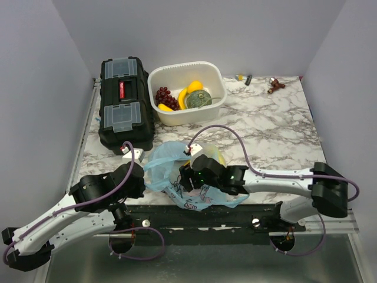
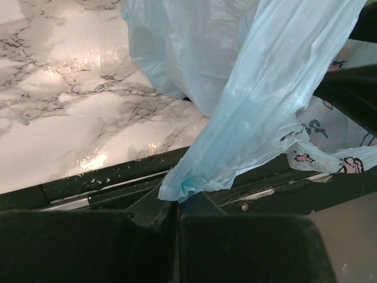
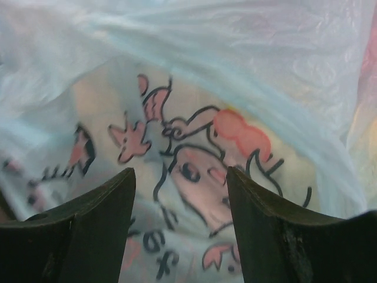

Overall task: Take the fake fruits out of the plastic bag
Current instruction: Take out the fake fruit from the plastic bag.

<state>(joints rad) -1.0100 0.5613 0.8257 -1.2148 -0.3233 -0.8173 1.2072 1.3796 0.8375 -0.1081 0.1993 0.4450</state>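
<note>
Plastic bag (image 1: 168, 159) lies crumpled at the near table edge between the arms, its long axis running left to right. One twisted strip is drawn taut toward the left gripper (image 2: 175, 203), whose jaws are together, clamped on that strip. Right gripper (image 3: 178, 174) is at the bag's printed face, jaws apart. A yellow lump (image 1: 217, 154) shows through the film. Grape bunch (image 1: 165, 97), bananas (image 1: 182, 100) and melon (image 1: 198, 99) sit in the white tub (image 1: 177, 115).

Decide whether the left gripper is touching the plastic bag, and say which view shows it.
Touching. The left wrist view shows the left gripper shut on a gathered strip of the plastic bag, pinched between its fingers.
</note>
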